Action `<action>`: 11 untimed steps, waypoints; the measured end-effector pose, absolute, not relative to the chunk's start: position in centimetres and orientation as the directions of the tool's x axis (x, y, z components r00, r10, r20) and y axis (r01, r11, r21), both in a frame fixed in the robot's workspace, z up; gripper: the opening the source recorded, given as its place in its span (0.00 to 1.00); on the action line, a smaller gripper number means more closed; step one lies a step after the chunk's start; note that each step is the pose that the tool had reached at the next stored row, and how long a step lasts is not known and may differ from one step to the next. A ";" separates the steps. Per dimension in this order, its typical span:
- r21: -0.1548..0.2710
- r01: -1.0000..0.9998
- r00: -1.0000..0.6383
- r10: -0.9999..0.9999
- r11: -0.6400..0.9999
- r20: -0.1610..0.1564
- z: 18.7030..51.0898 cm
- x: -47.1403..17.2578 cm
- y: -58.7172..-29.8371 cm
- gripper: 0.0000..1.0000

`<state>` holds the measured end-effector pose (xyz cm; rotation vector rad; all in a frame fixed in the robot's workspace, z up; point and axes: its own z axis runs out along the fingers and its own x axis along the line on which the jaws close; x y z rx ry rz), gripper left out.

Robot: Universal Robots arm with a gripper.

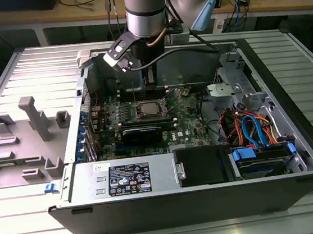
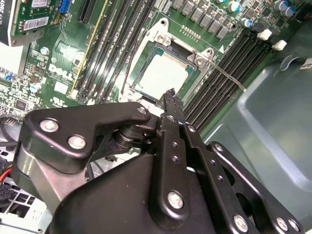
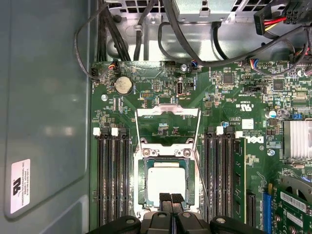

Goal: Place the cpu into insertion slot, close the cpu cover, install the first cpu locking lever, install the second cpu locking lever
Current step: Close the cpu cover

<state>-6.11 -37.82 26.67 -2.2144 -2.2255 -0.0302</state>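
Note:
The cpu (image 3: 165,181) lies flat in the insertion slot (image 3: 142,184), its silvery top also showing in the second wrist view (image 2: 163,73) and in the exterior view (image 1: 148,110). The cpu cover (image 3: 168,113) stands swung open off the far side of the socket, with the board visible through its opening. Thin wire locking levers (image 3: 199,161) (image 2: 226,77) stick out unlatched beside the socket. My gripper (image 3: 170,197) (image 2: 169,93) hangs just over the chip's near edge, fingers shut together with nothing between them.
Black memory slots (image 3: 112,180) (image 3: 222,180) flank the socket on both sides. The grey case wall (image 3: 44,97) is close by, and cables (image 3: 195,39) cross beyond the board. A drive bay with coloured cables (image 1: 254,134) lies on the exterior view's right; grey fixtures (image 1: 33,125) sit outside the case.

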 end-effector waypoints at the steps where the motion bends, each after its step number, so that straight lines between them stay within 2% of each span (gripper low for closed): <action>1: 0.012 1.000 -0.005 1.000 0.005 0.015 26.7 -6.1 -37.8 0.11; 11: 0.012 1.000 -0.005 1.000 0.005 0.015 26.7 -6.0 -37.8 0.11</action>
